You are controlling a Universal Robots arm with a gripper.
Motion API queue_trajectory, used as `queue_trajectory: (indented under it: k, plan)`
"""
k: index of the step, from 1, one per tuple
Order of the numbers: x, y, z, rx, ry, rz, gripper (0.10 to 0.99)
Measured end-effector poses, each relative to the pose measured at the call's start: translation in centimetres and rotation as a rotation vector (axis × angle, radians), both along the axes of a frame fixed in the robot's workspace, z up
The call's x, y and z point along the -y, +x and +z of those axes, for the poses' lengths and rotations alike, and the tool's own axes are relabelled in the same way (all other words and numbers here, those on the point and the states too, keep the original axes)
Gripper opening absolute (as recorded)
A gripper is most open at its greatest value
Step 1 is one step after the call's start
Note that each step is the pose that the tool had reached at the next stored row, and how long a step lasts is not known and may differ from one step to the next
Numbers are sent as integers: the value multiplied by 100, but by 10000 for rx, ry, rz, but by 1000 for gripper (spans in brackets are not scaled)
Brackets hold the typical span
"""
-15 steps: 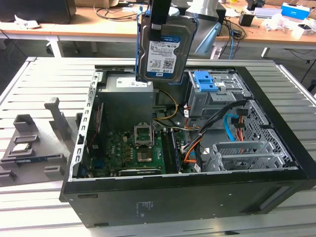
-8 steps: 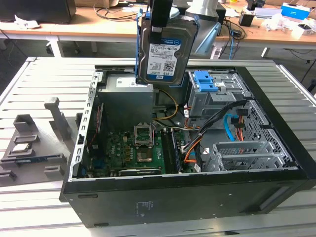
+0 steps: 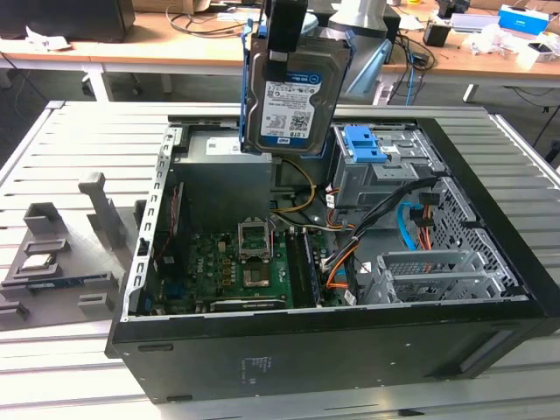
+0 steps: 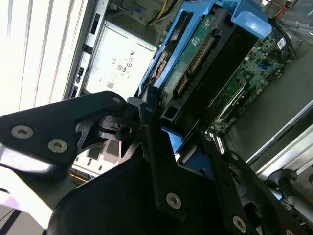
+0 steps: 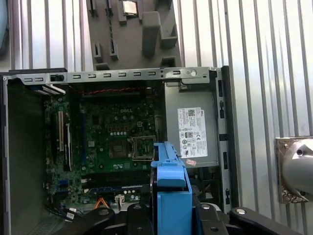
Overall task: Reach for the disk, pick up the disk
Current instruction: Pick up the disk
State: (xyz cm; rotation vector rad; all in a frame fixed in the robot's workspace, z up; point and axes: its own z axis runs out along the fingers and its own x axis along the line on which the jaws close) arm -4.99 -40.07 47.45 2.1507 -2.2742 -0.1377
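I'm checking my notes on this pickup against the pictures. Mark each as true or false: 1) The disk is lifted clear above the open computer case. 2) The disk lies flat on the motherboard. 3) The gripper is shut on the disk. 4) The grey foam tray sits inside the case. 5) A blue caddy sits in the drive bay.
1) True: in the exterior view the disk hangs above the computer case.
2) False: it is held upright in the air, above the motherboard.
3) True: the gripper clamps its top edge.
4) False: the foam tray lies on the table beside the case, at the exterior view's left.
5) True: the blue caddy sits there.
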Motion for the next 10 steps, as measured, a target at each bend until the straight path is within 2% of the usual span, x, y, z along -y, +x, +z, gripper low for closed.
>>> queue_trajectory:
  k: [10]
  plan:
    - [87, 0, -11, 0, 0, 0, 365]
